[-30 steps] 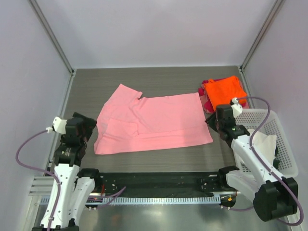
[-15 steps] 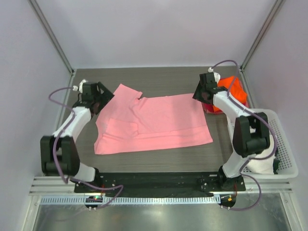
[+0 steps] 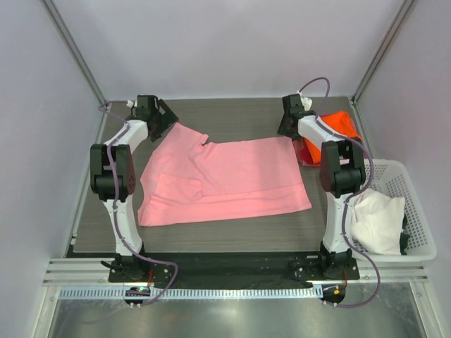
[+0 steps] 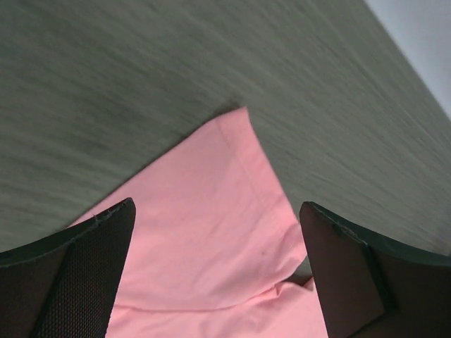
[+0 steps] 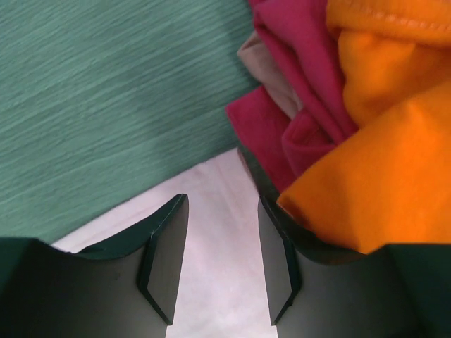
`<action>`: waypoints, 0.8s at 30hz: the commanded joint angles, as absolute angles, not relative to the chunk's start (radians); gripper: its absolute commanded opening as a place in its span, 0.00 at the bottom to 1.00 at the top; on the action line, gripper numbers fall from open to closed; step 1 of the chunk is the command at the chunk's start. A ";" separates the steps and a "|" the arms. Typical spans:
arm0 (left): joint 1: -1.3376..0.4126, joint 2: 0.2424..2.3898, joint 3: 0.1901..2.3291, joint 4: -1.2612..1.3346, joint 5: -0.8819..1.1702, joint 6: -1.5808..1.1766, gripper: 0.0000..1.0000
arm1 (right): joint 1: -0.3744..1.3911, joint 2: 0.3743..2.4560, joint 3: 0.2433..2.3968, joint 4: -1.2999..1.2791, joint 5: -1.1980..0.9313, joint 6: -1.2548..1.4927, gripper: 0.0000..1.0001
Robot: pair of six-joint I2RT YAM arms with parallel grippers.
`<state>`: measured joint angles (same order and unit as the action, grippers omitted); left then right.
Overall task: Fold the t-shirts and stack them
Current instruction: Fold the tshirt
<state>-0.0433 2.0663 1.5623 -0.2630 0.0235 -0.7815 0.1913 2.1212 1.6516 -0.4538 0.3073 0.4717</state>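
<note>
A light pink t-shirt (image 3: 225, 179) lies spread flat in the middle of the table. My left gripper (image 3: 165, 120) hovers over its far left sleeve corner, and in the left wrist view the gripper (image 4: 217, 208) is wide open with the pink sleeve (image 4: 204, 239) lying between the fingers. My right gripper (image 3: 287, 128) is at the shirt's far right corner. In the right wrist view it (image 5: 220, 211) stands partly open over pale pink cloth (image 5: 218, 289). An orange t-shirt (image 3: 338, 127) (image 5: 380, 162) lies bunched on a magenta one (image 3: 301, 149) (image 5: 296, 91) just right of it.
A white lattice basket (image 3: 412, 179) stands at the right edge and holds a cream-white t-shirt (image 3: 377, 222). A tan scrap of cloth (image 5: 271, 77) shows in the pile under the magenta one. Walls close the table off at the back and on both sides.
Both arms have stretched from near the front of the table out to the pink t-shirt's far corners, the left to the sleeve, the right beside the orange pile.
</note>
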 commanded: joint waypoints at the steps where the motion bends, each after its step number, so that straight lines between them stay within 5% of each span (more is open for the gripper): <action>1: -0.038 2.123 1.707 -0.354 0.022 -0.735 1.00 | 0.175 2.155 1.721 -0.471 0.348 0.463 0.50; 14: -0.038 2.230 1.839 -0.449 -0.064 -0.609 1.00 | 0.175 2.278 1.772 -0.459 0.265 0.477 0.39; 20: -0.037 2.282 1.899 -0.472 -0.060 -0.600 0.94 | 0.175 2.276 1.769 -0.454 0.282 0.468 0.13; 24: -0.038 2.327 1.943 -0.479 -0.052 -0.601 0.89 | 0.176 2.272 1.769 -0.453 0.291 0.469 0.05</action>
<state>-0.0433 2.3020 1.8774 -0.4698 -0.0521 -0.6209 0.1730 2.2562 1.7508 -0.4519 0.2855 0.4725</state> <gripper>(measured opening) 0.902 0.078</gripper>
